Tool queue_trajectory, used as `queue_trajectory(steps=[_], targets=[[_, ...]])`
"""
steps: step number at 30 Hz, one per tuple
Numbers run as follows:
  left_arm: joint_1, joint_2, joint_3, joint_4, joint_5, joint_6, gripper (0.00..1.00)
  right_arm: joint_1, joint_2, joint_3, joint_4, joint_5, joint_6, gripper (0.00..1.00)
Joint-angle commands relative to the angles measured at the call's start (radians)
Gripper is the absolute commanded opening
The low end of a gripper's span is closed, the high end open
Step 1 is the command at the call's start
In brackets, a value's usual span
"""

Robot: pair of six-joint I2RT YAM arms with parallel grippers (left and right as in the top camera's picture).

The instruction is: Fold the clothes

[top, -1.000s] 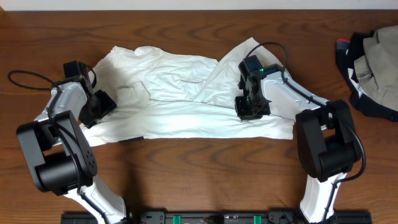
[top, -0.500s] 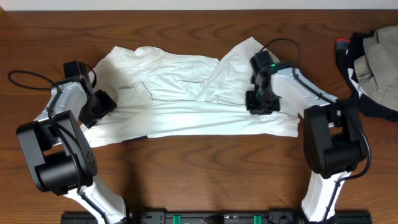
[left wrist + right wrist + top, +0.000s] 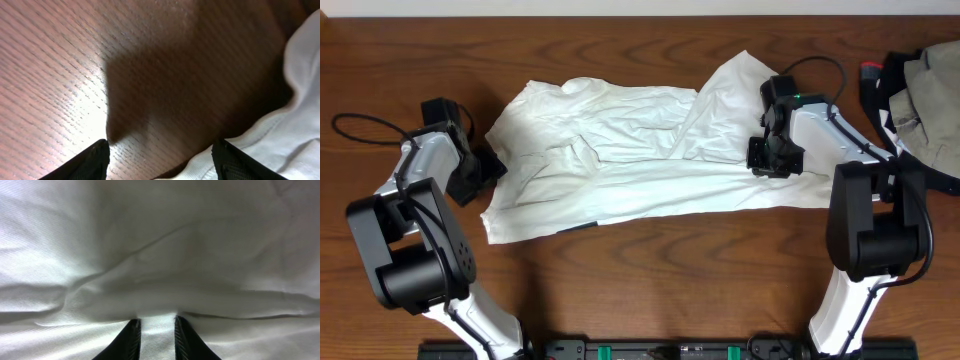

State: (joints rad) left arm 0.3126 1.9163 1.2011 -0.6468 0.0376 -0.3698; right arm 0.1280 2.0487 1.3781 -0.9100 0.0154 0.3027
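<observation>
The clothes, a wide wrinkled white garment, lie spread across the middle of the wooden table. My right gripper sits on the garment's right part, shut on a pinched fold of the cloth that fills the gap between its fingertips. My left gripper hangs open just off the garment's left edge. In the left wrist view its fingers frame bare wood, and a white hem lies by the right finger.
A heap of dark and beige clothing sits at the table's right edge, close to the right arm. The left arm's own black cable loops out to its left.
My right gripper has moved right with the cloth in its grip and dragged the whole garment that way. The garment's left edge has slid away from the left gripper, which stayed still.
</observation>
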Motion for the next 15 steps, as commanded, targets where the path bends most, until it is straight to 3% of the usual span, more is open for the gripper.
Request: queue_trajectory(steps=[1, 4, 9, 10, 12, 14, 15], targets=[[0.005, -0.074, -0.004, -0.003, 0.022, -0.009, 0.68, -0.009, 0.050, -0.016, -0.006, 0.075, -0.012, 0.21], [0.005, -0.139, -0.004, -0.002, 0.054, -0.009, 0.68, -0.007, 0.042, -0.006, -0.027, 0.075, -0.011, 0.21], [-0.013, -0.276, -0.004, 0.026, 0.135, -0.009, 0.68, -0.007, -0.006, 0.063, -0.098, 0.075, -0.012, 0.32], [-0.022, -0.303, -0.004, 0.043, 0.163, -0.009, 0.68, -0.007, -0.017, 0.085, -0.111, 0.074, -0.012, 0.41], [-0.050, -0.354, -0.004, 0.093, 0.244, -0.017, 0.68, -0.007, -0.038, 0.145, -0.137, 0.072, -0.013, 0.85], [-0.086, -0.383, 0.003, 0.119, 0.286, -0.080, 0.68, -0.007, -0.051, 0.228, -0.163, 0.043, -0.040, 0.99], [-0.108, -0.389, 0.014, 0.121, 0.303, -0.105, 0.68, -0.007, -0.053, 0.260, -0.175, 0.031, -0.046, 0.99]])
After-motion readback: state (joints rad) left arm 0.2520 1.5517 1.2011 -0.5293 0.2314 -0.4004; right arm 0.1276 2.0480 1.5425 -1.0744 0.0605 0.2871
